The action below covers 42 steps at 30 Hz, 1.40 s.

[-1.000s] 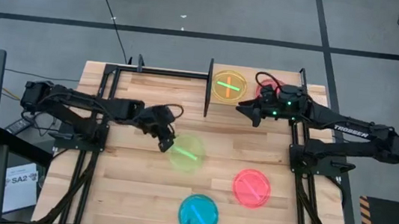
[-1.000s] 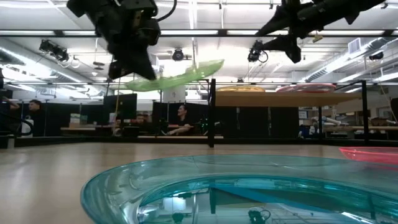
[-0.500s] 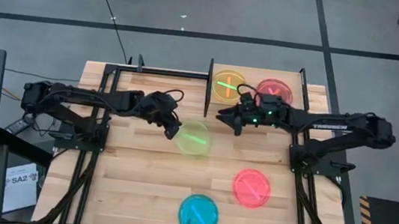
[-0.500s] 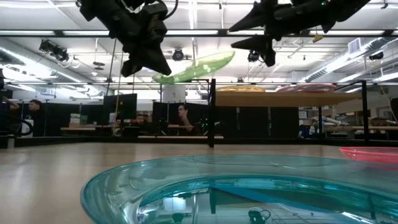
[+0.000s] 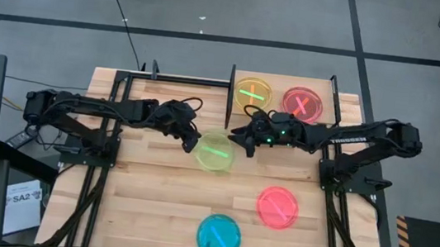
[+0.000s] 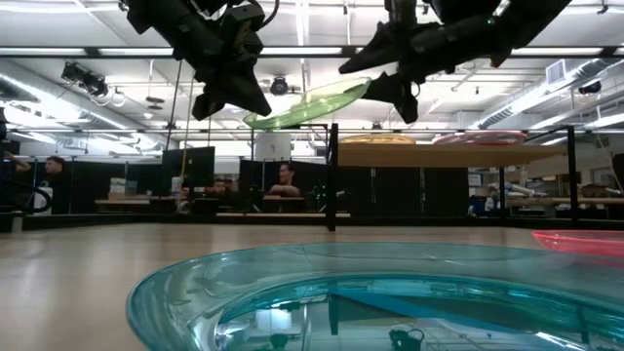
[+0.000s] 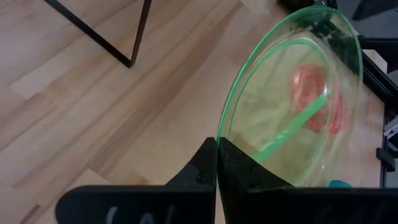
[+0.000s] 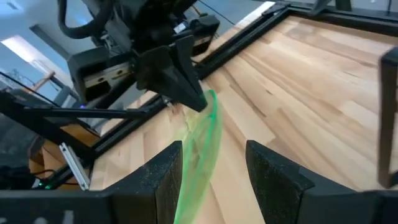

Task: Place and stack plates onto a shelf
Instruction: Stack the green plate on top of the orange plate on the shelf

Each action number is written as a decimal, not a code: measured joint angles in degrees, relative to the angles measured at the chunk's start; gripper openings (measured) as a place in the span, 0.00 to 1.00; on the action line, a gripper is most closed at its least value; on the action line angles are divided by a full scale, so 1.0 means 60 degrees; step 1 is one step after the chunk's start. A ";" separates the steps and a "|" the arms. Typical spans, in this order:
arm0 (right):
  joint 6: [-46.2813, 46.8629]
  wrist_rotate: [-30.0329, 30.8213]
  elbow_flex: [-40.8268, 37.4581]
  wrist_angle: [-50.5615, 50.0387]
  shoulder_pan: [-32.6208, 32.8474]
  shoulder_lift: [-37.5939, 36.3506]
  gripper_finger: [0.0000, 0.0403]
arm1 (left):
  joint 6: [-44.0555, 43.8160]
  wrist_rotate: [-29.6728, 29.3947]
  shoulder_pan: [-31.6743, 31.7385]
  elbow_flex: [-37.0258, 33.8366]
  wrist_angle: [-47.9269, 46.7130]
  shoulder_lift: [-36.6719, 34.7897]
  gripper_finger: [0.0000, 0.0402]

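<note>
A green plate (image 5: 215, 150) hangs in the air over the middle of the table, with my left gripper (image 5: 193, 144) shut on its left rim. My right gripper (image 5: 237, 138) is open at the plate's opposite rim. In the right wrist view the green plate (image 8: 208, 155) stands edge-on between its two fingers. In the low view one finger is above and one below the green plate (image 6: 307, 102); I cannot tell whether they touch it. An orange plate (image 5: 252, 94) and a pink plate (image 5: 302, 103) lie on the shelf (image 6: 429, 154) at the far side. My left gripper pinches the green plate's rim (image 7: 221, 134) between its two shut fingers, at the edge toward the table's left. The fingers come from the left, slanting downward. The plate is lifted clear of the table and tilted, its free edge (image 6: 356, 90) higher than the held edge.
Another pink plate (image 5: 278, 207) and a teal plate (image 5: 218, 236) lie flat on the table's near half. The shelf's black posts (image 5: 231, 96) stand just beyond the grippers. Bare wood lies to the near left.
My left gripper carried the green plate toward the far right and a little up, then held still. My right gripper came away from the shelf, moving left and down to the plate's free rim, its fingers staying apart and now standing either side of that rim.
</note>
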 joint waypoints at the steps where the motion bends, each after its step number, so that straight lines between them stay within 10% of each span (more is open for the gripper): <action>1: 0.0004 0.0000 0.0001 0.0053 0.0024 0.0044 0.45 | 0.0000 0.0000 0.0000 0.0000 0.0003 0.0000 0.01; 42: 0.0007 0.0267 -0.0005 0.0062 0.0182 0.0033 0.12 | -0.0269 -0.0135 -0.0004 -0.0004 0.0561 0.0000 0.02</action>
